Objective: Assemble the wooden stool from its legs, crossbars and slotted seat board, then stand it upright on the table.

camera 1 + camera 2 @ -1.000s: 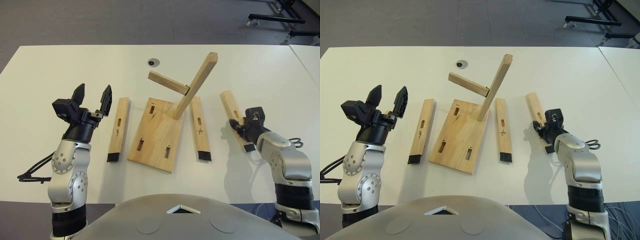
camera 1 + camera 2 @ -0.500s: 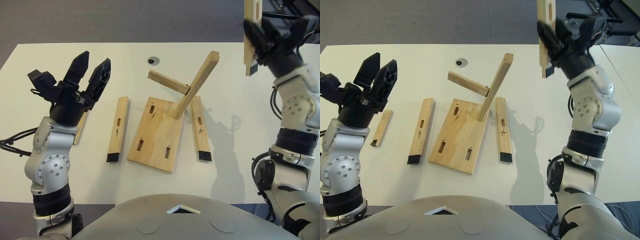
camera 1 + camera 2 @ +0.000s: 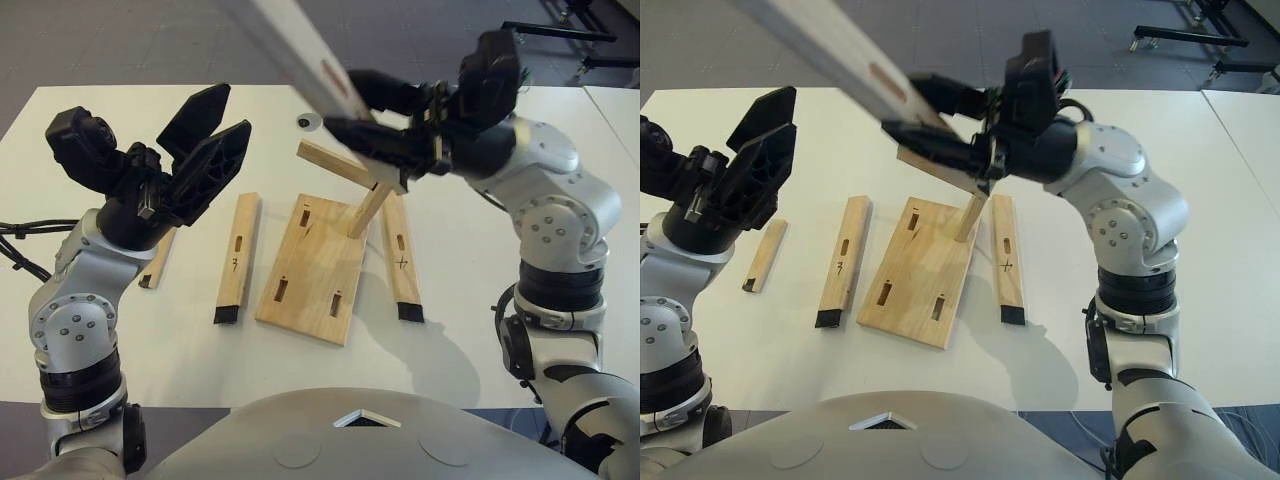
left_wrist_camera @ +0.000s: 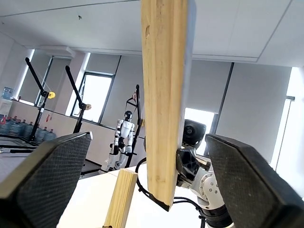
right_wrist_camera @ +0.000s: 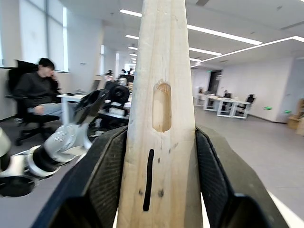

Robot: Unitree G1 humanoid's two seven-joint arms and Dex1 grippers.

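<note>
Clearly the right gripper [image 3: 350, 103] clamps a wooden leg [image 3: 290, 45], raised slanting over the table [image 3: 180, 350] — its wrist view brings out the slot [image 5: 162, 107] and a black mark [image 5: 148, 180]. The left gripper [image 3: 225, 115] is spread, empty — the seat board [image 3: 310, 275] lies flat below.

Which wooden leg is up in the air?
The leg clamped in the right gripper, slanting above the table. A left leg and a right leg lie flat beside the seat board; a fourth leg stands slotted in it.
</note>
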